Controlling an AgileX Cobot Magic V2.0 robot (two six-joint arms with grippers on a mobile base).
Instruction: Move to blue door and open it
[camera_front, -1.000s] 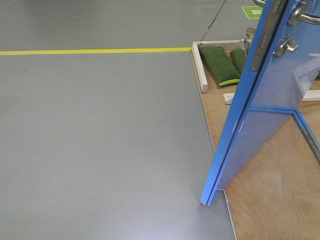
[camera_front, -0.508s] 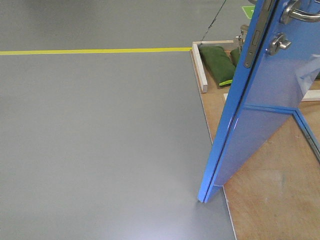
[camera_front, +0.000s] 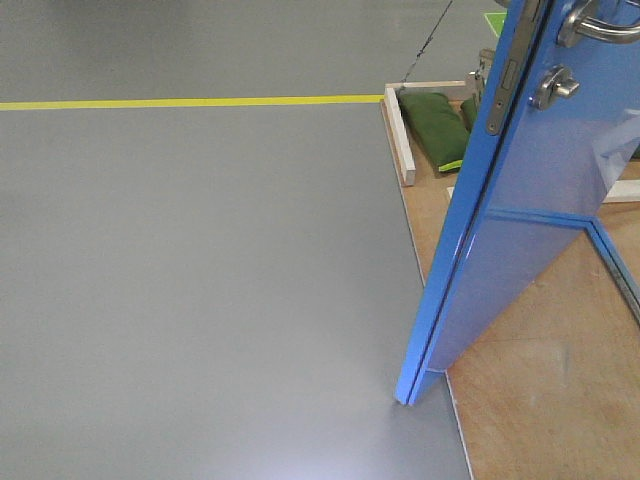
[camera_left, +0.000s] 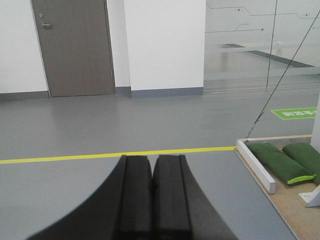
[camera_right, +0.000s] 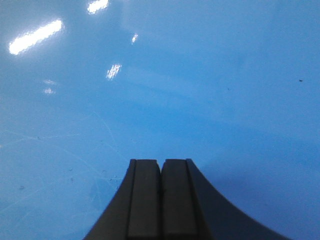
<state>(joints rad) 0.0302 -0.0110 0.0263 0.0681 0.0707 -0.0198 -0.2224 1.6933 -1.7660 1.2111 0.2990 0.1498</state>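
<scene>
Grey floor (camera_front: 200, 280) flanks the blue door (camera_front: 540, 200); right gripper (camera_right: 161, 162), pressed together, points at its panel; left gripper (camera_left: 151, 159) likewise together.

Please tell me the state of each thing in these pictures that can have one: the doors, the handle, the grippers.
blue door: open, swung out, lower corner over the grey floor.
lever handle: free, no gripper on it.
left gripper: shut, empty.
right gripper: shut, empty, facing the blue door; whether it touches cannot be told.
grey door: closed.
</scene>
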